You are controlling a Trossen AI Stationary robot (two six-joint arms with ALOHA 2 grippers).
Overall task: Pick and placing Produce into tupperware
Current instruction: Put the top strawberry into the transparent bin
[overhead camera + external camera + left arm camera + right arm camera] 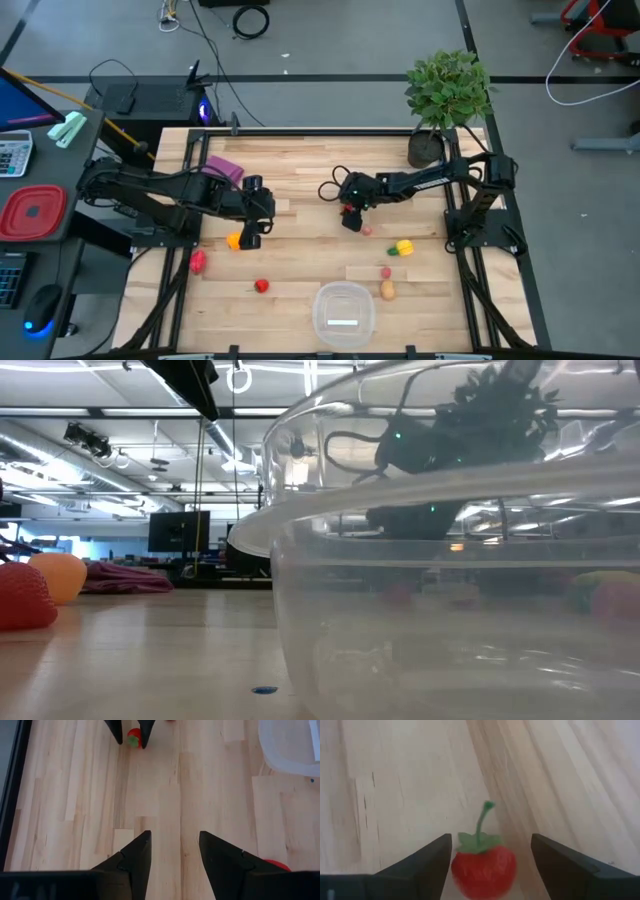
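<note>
My right tool (490, 865) stands wide apart over the middle of the counter (300, 190), one finger on each side of a small red strawberry (482, 867) with a green stem. The berry sits between the fingers, not yet pinched: I see bare wood between it and each finger. I judge the fingers are spread this far so they can drop past the berry's sides without knocking it away before they close.

My left tool (172, 865) hangs partly open over bare wood on the left half of the counter and holds nothing. In the high view an orange piece (234, 240) lies just beside it, so I take this arm to be waiting near its own next pick.

The tub (344, 312) sits at the counter's near edge, about midway across, well apart from both tools. From above I can see no produce inside it; its floor looks bare. It is placed where either arm can reach it.

The other pieces lie loose on the wood: a red one (197, 262) toward the left edge, a small red one (261, 286) nearer the tub, a yellow one with green (403, 247) to the right, a tan one (387, 291) just beside the tub and a little pink one (385, 272) just above it. By my reckoning the task is near its start, with every piece still outside.
</note>
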